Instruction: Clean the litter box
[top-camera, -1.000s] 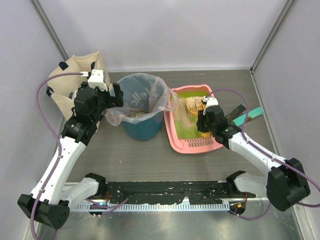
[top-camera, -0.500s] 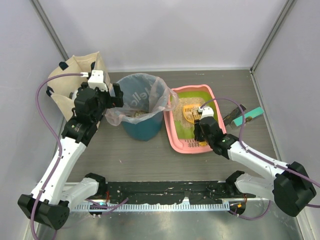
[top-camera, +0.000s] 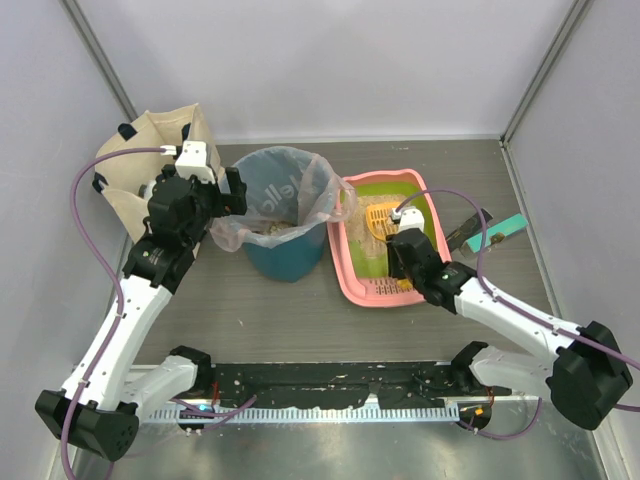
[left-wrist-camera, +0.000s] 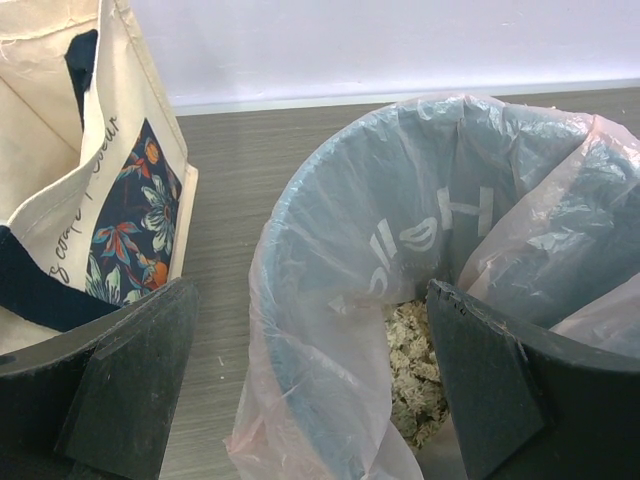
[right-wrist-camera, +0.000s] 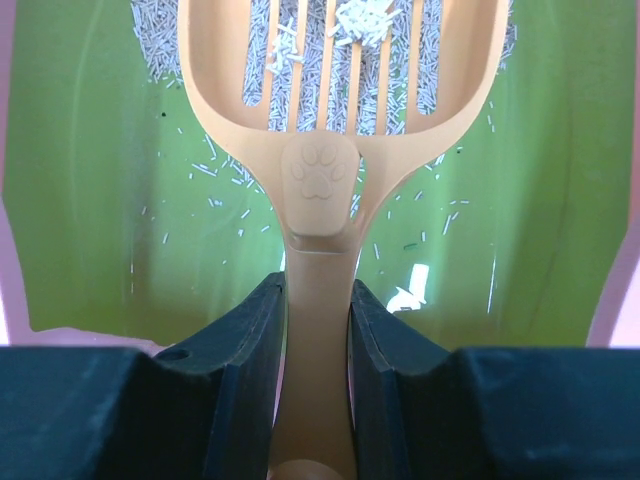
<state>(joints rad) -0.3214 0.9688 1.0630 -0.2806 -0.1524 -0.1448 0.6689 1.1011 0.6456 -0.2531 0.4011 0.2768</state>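
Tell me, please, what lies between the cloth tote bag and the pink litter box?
The teal bin, lined with a clear plastic bag, stands between the tote bag and the litter box; the top external view shows this plainly.

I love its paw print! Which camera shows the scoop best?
Right wrist: the scoop fills it, paw print and slots clear, handle in the right pincer. Top view shows it small; left wrist shows none.

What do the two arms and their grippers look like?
The left arm and right arm have white link shells with black joints and bases. A purple cable loops along each. The left gripper and right gripper each have two flat matte-black fingers, with a small white box at the wrist.
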